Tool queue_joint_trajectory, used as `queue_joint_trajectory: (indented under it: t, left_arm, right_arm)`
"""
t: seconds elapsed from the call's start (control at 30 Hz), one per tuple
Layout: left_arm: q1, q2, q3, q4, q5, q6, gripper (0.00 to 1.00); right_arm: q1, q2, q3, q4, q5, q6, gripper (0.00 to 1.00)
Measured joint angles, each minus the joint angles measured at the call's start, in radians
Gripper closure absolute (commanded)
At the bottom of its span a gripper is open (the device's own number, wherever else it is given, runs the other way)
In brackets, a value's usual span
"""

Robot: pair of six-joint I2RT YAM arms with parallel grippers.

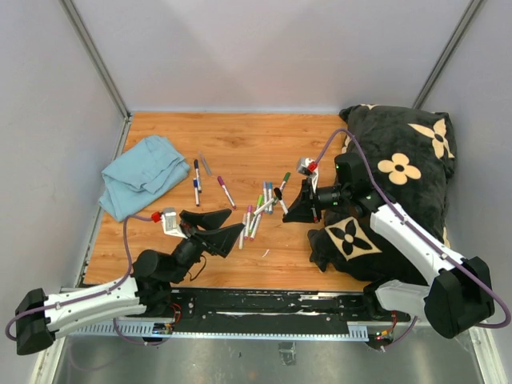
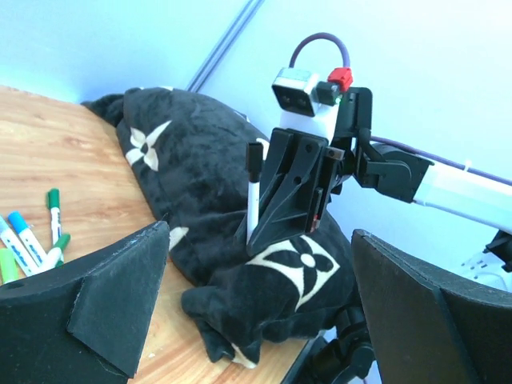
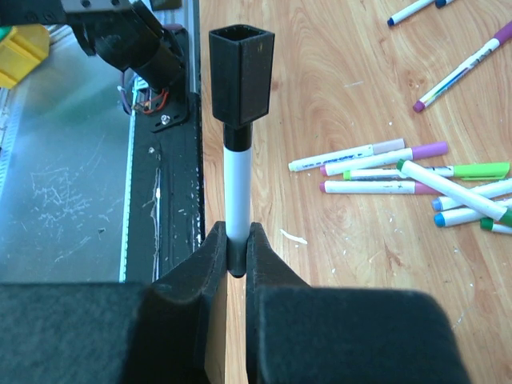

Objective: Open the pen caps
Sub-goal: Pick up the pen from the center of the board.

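Observation:
My right gripper (image 1: 294, 210) is shut on a slim white marker (image 3: 238, 192) and holds it above the table. The marker's black cap (image 3: 241, 74) sticks out past the fingertips upward. In the left wrist view the same marker (image 2: 253, 204) stands upright in the right gripper (image 2: 276, 216), with the black cap (image 2: 254, 158) on top. My left gripper (image 1: 224, 228) is open and empty, facing the right gripper with a gap between them. Its wide-apart fingers (image 2: 96, 296) frame that view. Several capped markers (image 1: 260, 210) lie in a loose pile on the wooden table (image 1: 240, 144). They also show in the right wrist view (image 3: 400, 172).
A folded blue cloth (image 1: 142, 176) lies at the table's left. A black pillow with cream flowers (image 1: 400, 184) covers the right side under the right arm. Loose markers (image 1: 196, 176) lie beside the cloth. A black rail (image 1: 264, 308) runs along the near edge.

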Motion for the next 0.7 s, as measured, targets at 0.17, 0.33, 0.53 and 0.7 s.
queue_joint_trajectory:
  t: [0.17,0.33,0.53,0.7]
  left_arm:
    - [0.0,-0.106,-0.003,-0.067,0.008,0.074,0.01]
    - [0.0,-0.098,-0.003,-0.111,0.016,0.111,0.01]
    - [0.012,0.018,0.037,-0.169,0.008,0.147,0.01]
    - [0.163,0.127,0.063,-0.171,0.109,0.115,0.01]
  right_arm:
    - [0.0,0.023,0.034,-0.12,0.034,-0.12,0.99]
    - [0.0,0.032,0.055,-0.195,0.076,-0.203,0.99]
    - [0.0,0.042,0.071,-0.251,0.126,-0.269,0.98]
    - [0.0,0.054,0.08,-0.285,0.161,-0.309,0.98]
